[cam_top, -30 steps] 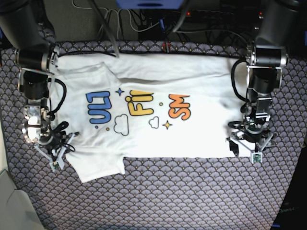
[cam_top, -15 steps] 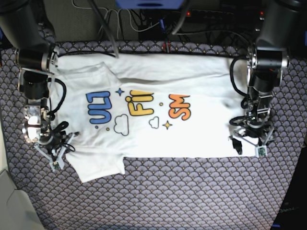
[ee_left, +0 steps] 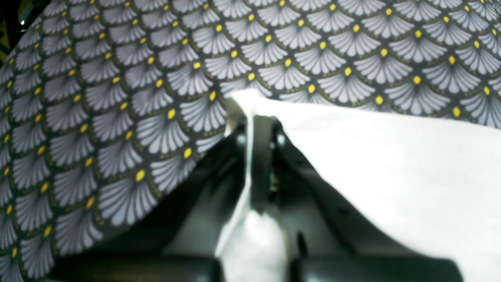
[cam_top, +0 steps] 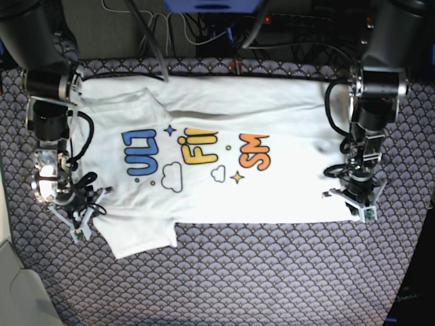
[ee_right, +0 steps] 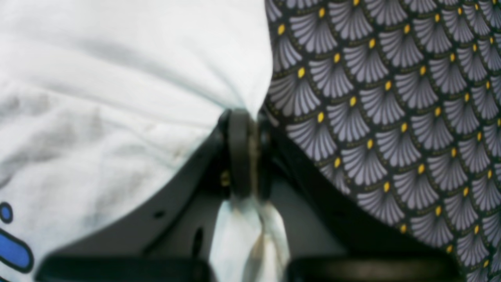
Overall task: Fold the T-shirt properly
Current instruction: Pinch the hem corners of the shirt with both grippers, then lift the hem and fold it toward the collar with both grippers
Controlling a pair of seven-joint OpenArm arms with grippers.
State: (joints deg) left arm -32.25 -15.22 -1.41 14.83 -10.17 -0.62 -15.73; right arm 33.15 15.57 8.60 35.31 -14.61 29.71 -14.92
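Observation:
The white T-shirt point(cam_top: 204, 129) lies flat on the table, its far half folded over so the blue, yellow and orange print is cut short. One sleeve sticks out at the near left. My left gripper point(cam_top: 342, 197) is at the shirt's near right corner. In the left wrist view that gripper point(ee_left: 258, 121) is shut on the white corner of the T-shirt point(ee_left: 391, 164). My right gripper point(cam_top: 93, 202) is at the near left, by the sleeve. In the right wrist view it point(ee_right: 245, 117) is shut on the edge of the T-shirt point(ee_right: 117, 70), with cloth bunched between the fingers.
A dark tablecloth point(cam_top: 272, 272) with a grey fan pattern and yellow dots covers the whole table. Cables point(cam_top: 204, 34) run along the back edge. Both black arms stand over the shirt's two short sides. A pale grey surface point(cam_top: 12, 292) shows at the near left corner.
My left gripper has swung in over the shirt's near right corner and closed on it. The right gripper and the shirt have not moved.

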